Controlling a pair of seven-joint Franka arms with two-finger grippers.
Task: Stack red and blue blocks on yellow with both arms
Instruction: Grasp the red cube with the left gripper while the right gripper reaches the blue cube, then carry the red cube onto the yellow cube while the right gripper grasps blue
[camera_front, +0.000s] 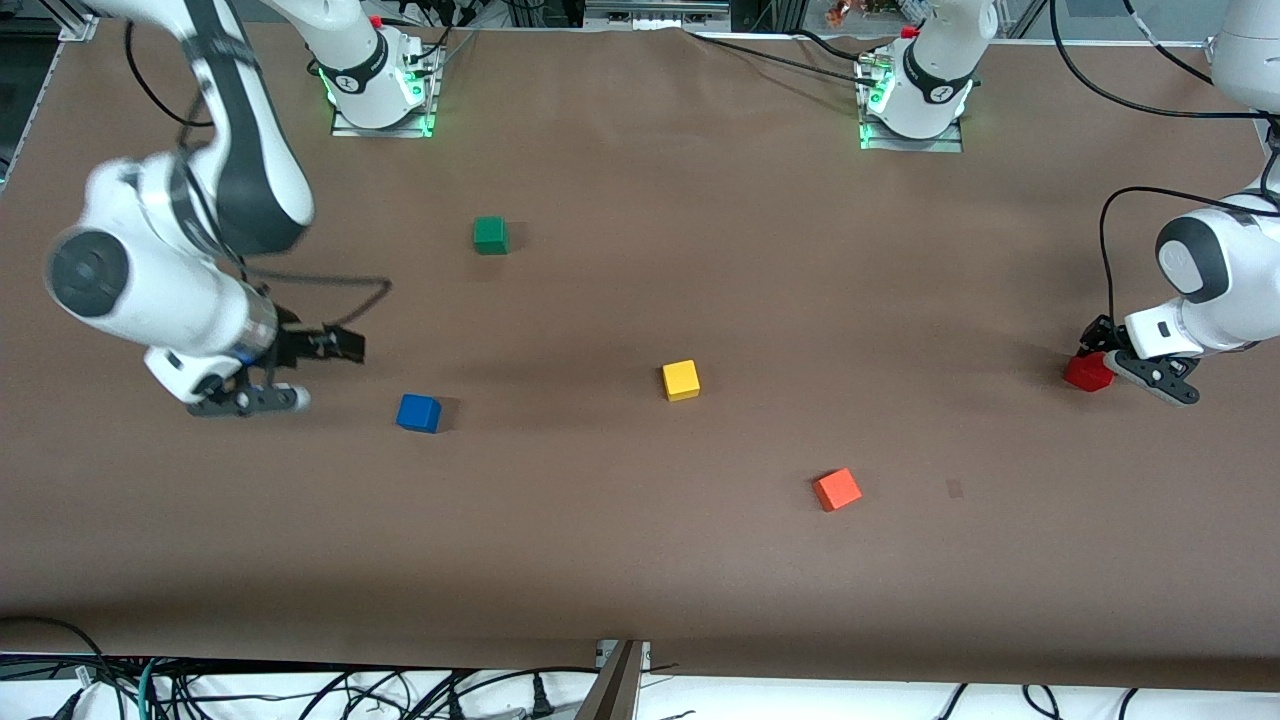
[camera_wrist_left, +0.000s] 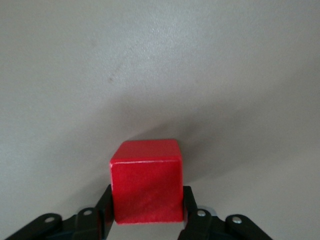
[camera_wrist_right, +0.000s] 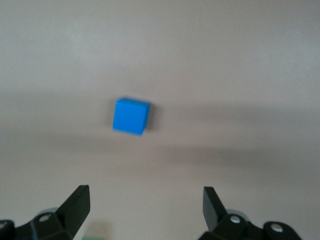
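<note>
The red block (camera_front: 1088, 372) sits at the left arm's end of the table. My left gripper (camera_front: 1105, 362) is shut on it, one finger pressed against each side in the left wrist view (camera_wrist_left: 147, 200), where the red block (camera_wrist_left: 146, 180) fills the gap. The blue block (camera_front: 418, 413) lies on the table toward the right arm's end. My right gripper (camera_front: 320, 372) is open and empty, high over the table beside the blue block and apart from it. The right wrist view shows the blue block (camera_wrist_right: 131, 116) ahead of the right gripper (camera_wrist_right: 146, 194). The yellow cube (camera_front: 680, 380) stands alone mid-table.
A green cube (camera_front: 490, 235) lies farther from the front camera than the blue block. An orange cube (camera_front: 836, 489) lies nearer to the front camera than the yellow cube. The brown table (camera_front: 640, 580) runs to the front edge, with cables below it.
</note>
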